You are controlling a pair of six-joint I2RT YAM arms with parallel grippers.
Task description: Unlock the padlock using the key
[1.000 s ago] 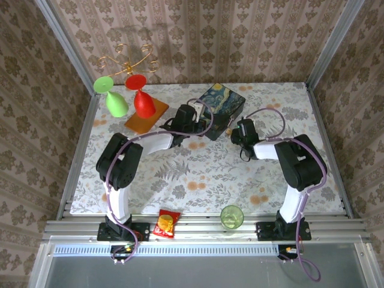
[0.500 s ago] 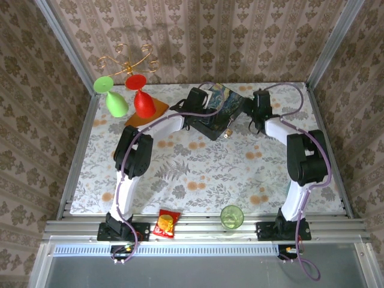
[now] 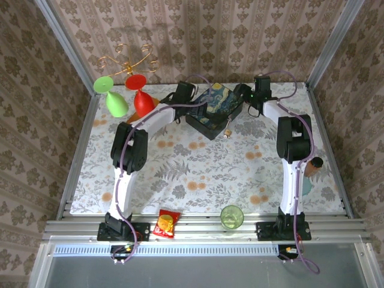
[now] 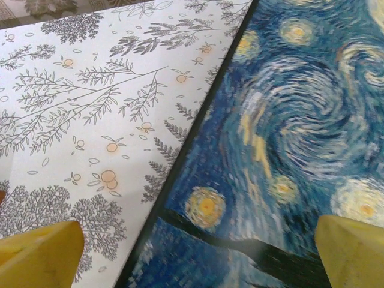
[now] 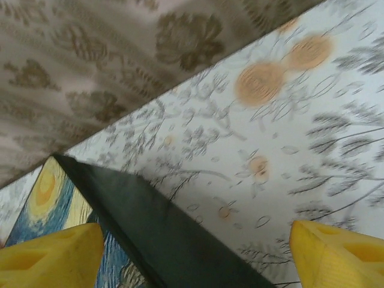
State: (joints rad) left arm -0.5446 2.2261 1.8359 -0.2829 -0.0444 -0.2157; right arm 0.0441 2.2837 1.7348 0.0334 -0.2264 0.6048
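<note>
Left gripper (image 4: 195, 252) hangs wide open, empty, over box (image 4: 288, 120) edge; right gripper (image 5: 192, 258) wide open, empty, at box corner.

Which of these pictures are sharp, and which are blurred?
Left wrist view: sharp on the painted box lid and the tablecloth; right wrist view: blurred, the flower prints smeared; top external view: even light, sharp overall.

Bright, even light overhead; soft shadows on surface (image 3: 198, 168). Right wrist view smeared, blurry; left wrist view crisp.
</note>
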